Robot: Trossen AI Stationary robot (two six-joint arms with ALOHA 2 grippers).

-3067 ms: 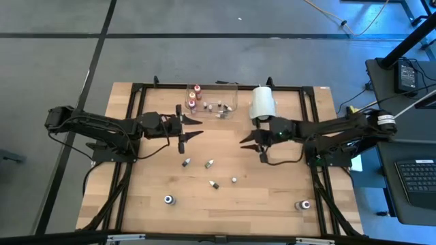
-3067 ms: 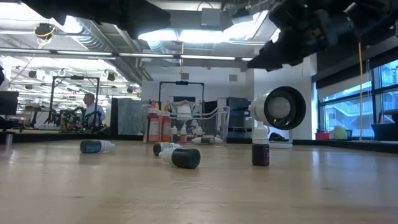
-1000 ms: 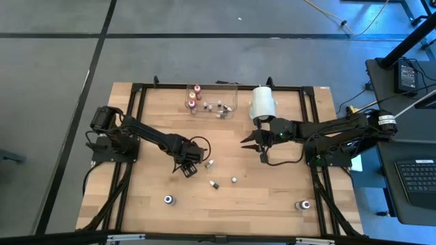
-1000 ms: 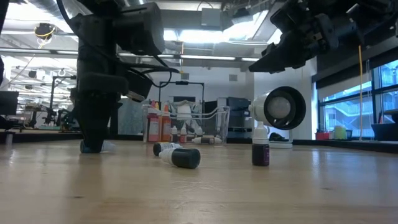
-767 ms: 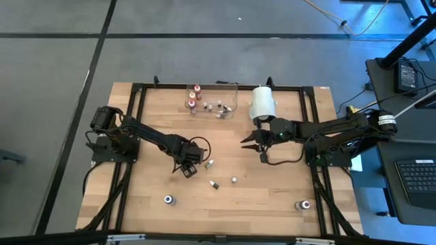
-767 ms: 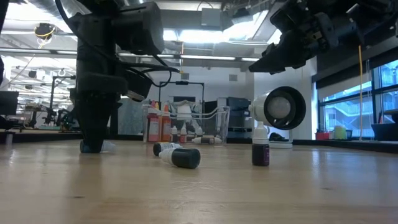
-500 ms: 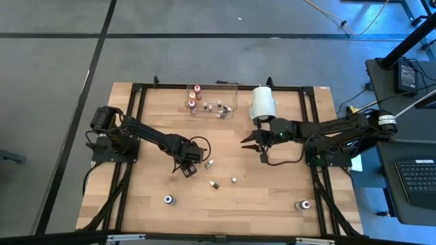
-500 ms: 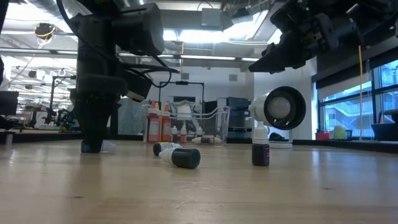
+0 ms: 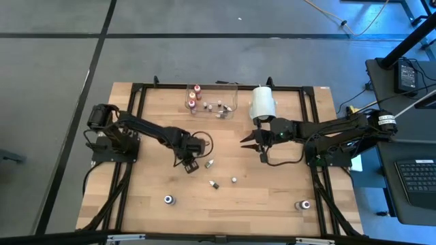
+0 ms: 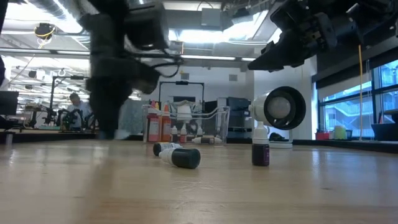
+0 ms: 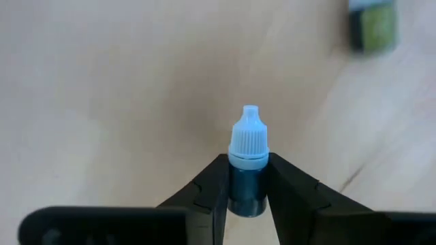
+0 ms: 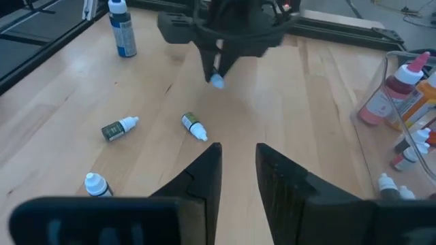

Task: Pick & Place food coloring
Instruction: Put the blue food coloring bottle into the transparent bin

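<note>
Left gripper [image 11: 246, 194]: its two dark fingers were clamped on the sides of a small dark-bodied dropper bottle with a pale blue ribbed cap [image 11: 248, 163], cap pointing away from the wrist. In the high view this gripper [image 9: 191, 162] sat over the middle of the light wooden desk [image 9: 157, 122], left of centre. In the right wrist view the held bottle [image 12: 216, 81] hung clear above the wood, touching only the fingers.

Right gripper [image 12: 237, 170]: its fingers stood a narrow gap apart with nothing between them. In the high view it [image 9: 253, 144] hovered right of the desk's centre, just in front of a big white cylinder [image 9: 262, 103] lying near the far edge.

Loose bottles: two small dark vials with white caps [image 12: 120, 127] [image 12: 194, 126] lay on their sides near the desk's middle, and another white-capped vial [image 12: 97, 184] was close by. A blue upright bottle with a white cap [image 12: 122, 28] stood toward the near left corner, and one more small bottle [image 9: 304, 204] stood by the near right corner.

Clear plastic tray [image 9: 231, 87]: at the middle of the far edge, left of the white cylinder, holding red-topped bottles [image 9: 193, 99] and several small pale vials [image 9: 216, 108].

Low view: a white-capped vial [image 10: 181, 157] lay on its side and a dark upright vial [image 10: 260, 150] stood near it.
</note>
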